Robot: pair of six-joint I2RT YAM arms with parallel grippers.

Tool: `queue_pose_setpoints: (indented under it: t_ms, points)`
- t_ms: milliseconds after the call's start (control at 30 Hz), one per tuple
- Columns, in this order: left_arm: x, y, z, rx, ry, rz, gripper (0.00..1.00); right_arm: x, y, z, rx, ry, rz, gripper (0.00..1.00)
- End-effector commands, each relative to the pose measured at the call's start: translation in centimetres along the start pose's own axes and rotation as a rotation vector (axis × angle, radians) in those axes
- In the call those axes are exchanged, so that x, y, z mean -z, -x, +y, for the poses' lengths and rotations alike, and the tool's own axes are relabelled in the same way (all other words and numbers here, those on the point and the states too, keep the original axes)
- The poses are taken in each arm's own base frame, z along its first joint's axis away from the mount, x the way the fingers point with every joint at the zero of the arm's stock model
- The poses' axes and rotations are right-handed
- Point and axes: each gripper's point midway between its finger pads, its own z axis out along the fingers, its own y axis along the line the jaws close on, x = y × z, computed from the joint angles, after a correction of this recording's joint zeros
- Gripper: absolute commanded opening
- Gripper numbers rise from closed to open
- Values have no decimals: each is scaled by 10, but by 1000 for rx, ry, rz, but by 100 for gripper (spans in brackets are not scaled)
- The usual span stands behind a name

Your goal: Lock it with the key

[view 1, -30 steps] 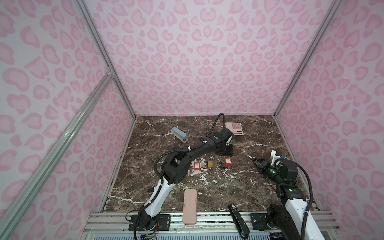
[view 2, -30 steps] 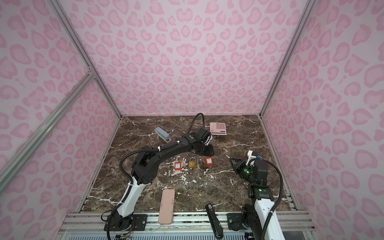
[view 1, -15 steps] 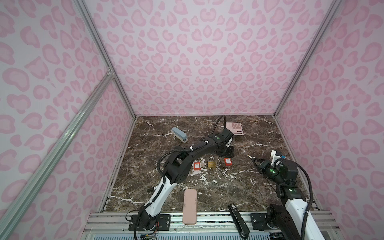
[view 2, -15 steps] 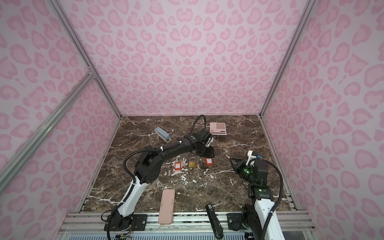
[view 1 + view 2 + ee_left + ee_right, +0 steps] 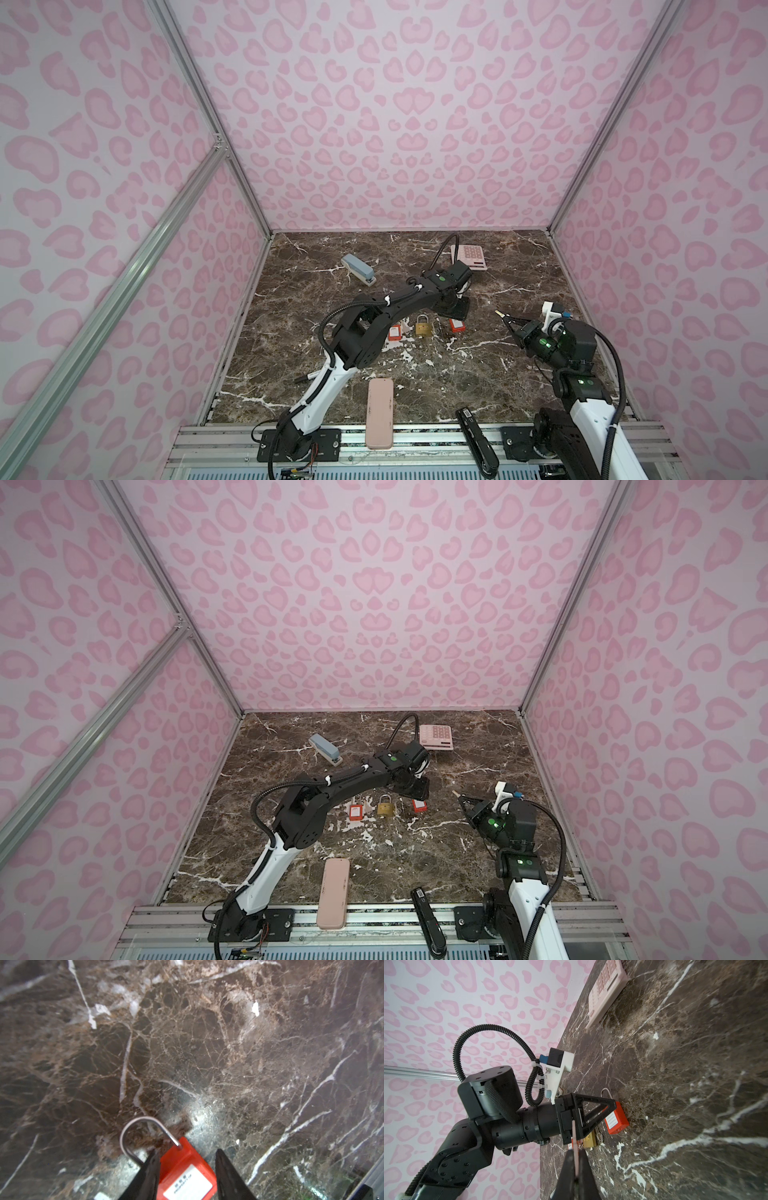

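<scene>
Pink leopard-print walls (image 5: 395, 124) close in a brown marble tabletop (image 5: 519, 266). In both top views the left gripper (image 5: 457, 311) sits low over the red padlock (image 5: 456, 326), the rightmost of three locks in a row, and its wrist hides how the fingers meet the lock. The left wrist view supplies that: two black fingers (image 5: 150, 1176) flank the orange-red body, partly closed and apparently pressed against both sides, with the white label facing up. That view also shows the steel shackle (image 5: 143, 1118), one leg seated in the body and the other running behind a finger, so whether it is latched cannot be told.

Only the right wrist view shows the right gripper (image 5: 576, 1153) pinched tight on the key (image 5: 574, 1136), seen edge-on as a thin strip. In a top view the key (image 5: 500, 312) is just a small golden tip, held above the table to the right of the padlock and well apart from it.

A brass padlock (image 5: 424, 328) lies just beside the red one. Beyond it is a second red padlock (image 5: 395, 332), whose edge the left arm (image 5: 390, 307) overlaps in a top view. A grey-blue stapler (image 5: 358, 270) and a pink calculator (image 5: 469, 257) lie toward the back wall. A pink case (image 5: 379, 413) and a black bar-shaped object (image 5: 477, 436) lie at the front edge. From the right wrist camera, the left gripper's triangular finger stands in front of the red padlock's upper corner.
</scene>
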Motion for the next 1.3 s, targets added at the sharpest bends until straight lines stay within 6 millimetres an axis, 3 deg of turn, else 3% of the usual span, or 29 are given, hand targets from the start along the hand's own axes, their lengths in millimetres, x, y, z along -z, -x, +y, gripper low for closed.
queue_pose_setpoints:
  t_ms: [0, 300, 633, 900, 1267]
  points:
    - [-5, -11, 4, -39, 54, 38, 45, 0, -1, 0, 2, 8, 2, 0]
    - [5, -10, 3, -161, 171, 22, 42, 0, 0, 0, 5, 5, -2, 0]
    - [12, -24, 1, -301, 223, 65, 43, 0, 1, 1, 6, 6, -4, 0]
    - [26, -4, -20, -254, 171, -33, 45, 1, 1, 3, 10, 10, -3, 0]
    - [13, -2, -13, -227, 210, -41, 56, 1, 1, 4, 12, 13, -4, 0]
